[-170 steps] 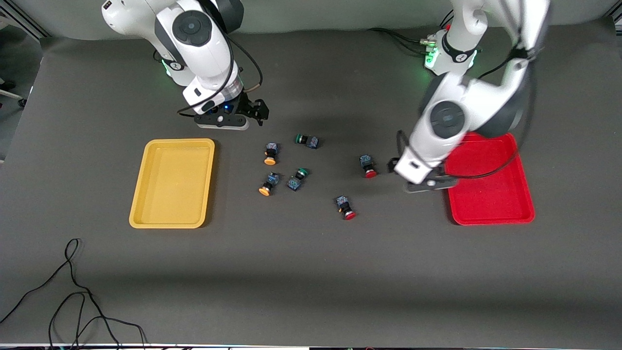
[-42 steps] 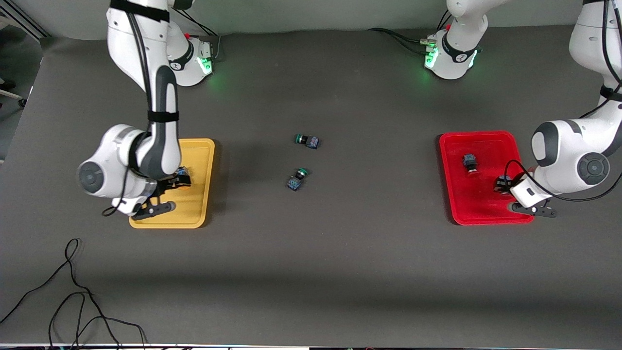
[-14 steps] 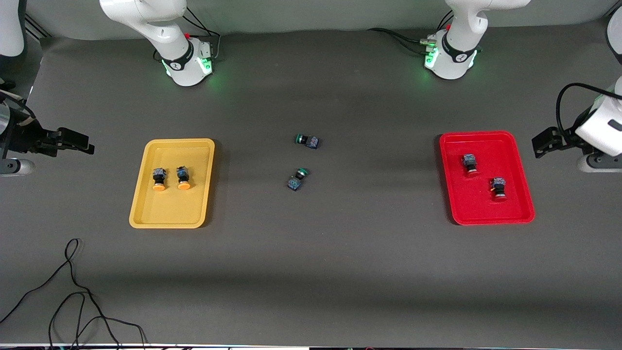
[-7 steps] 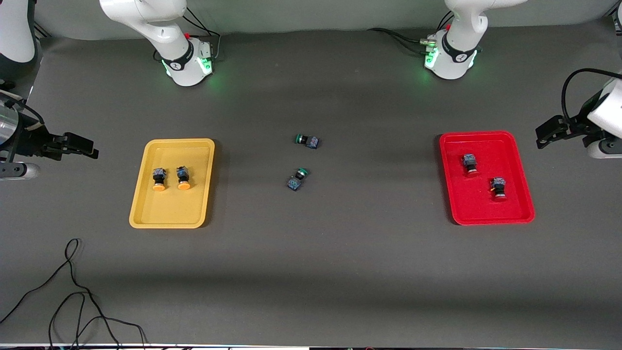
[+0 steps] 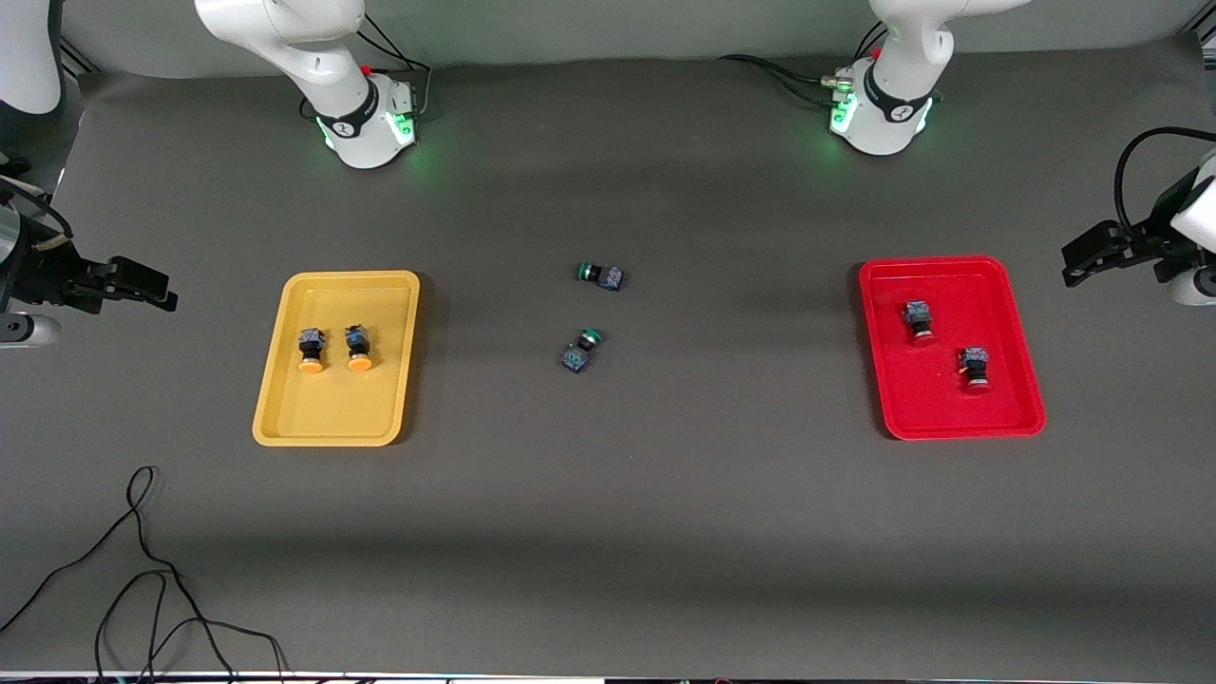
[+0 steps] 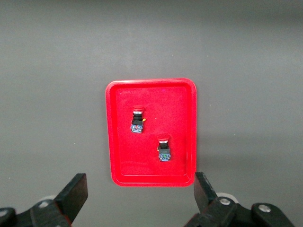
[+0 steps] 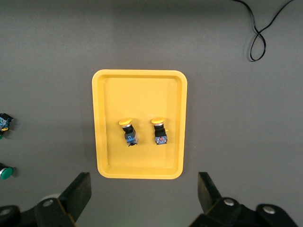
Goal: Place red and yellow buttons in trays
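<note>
Two yellow-capped buttons (image 5: 310,349) (image 5: 357,347) lie side by side in the yellow tray (image 5: 285,418); they also show in the right wrist view (image 7: 128,131) (image 7: 160,131). Two red-capped buttons (image 5: 919,320) (image 5: 974,368) lie in the red tray (image 5: 950,423); they also show in the left wrist view (image 6: 138,119) (image 6: 164,147). My right gripper (image 5: 142,285) is open and empty, raised at the right arm's end of the table, beside the yellow tray (image 7: 104,94). My left gripper (image 5: 1092,252) is open and empty, raised at the left arm's end, beside the red tray (image 6: 116,99).
Two green-capped switches (image 5: 599,275) (image 5: 580,350) lie on the dark mat in the middle of the table, between the trays. A black cable (image 5: 142,570) curls on the mat near the front camera at the right arm's end.
Both grippers, open and empty, have drifted slightly outward and upward at the table's ends. The buttons and trays have not moved in the last second.
</note>
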